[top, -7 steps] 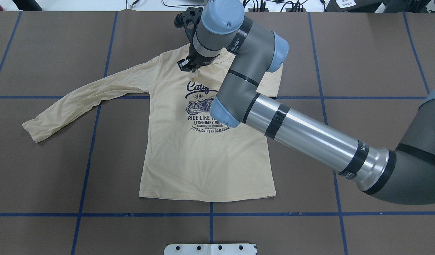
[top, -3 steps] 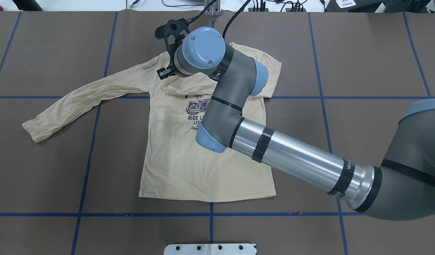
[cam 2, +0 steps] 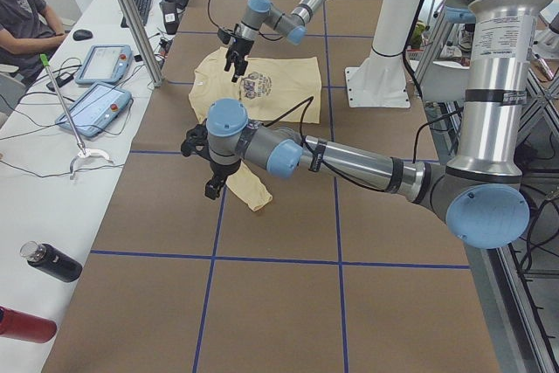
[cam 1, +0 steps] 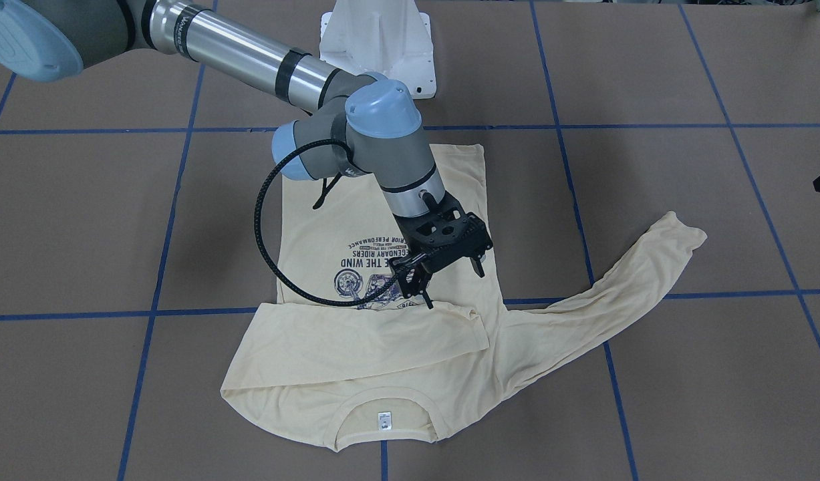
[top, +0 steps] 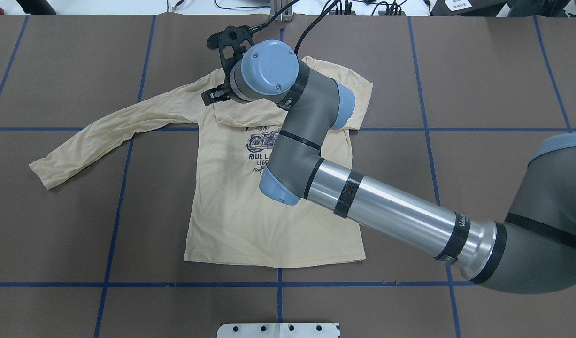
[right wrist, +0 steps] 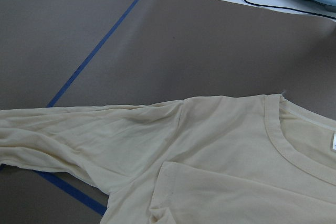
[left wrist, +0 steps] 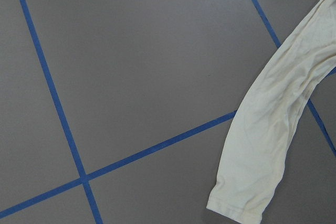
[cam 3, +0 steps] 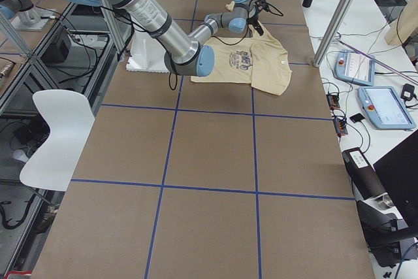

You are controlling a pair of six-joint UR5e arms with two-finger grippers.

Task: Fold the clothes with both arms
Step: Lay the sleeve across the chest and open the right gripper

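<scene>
Front-facing: the T-shirt [cam 1: 316, 227] is laid flat, print up, on the brown table [cam 1: 82, 220]. Its folded sleeve [cam 1: 356, 341] is laid across the chest over the top of the print, its stretched sleeve [cam 1: 617, 287] is spread out sideways, and the right gripper [cam 1: 453, 284] is seen at the folded sleeve's edge with fingers spread and nothing held. Overhead: the right arm [top: 386, 211] is reached across the shirt body, with its gripper over the shoulder on the robot's left. Exterior left and left wrist: the left gripper [cam 2: 211, 185] is hung near the stretched sleeve's cuff [left wrist: 236, 203], which is flat on the table; its finger state cannot be told.
</scene>
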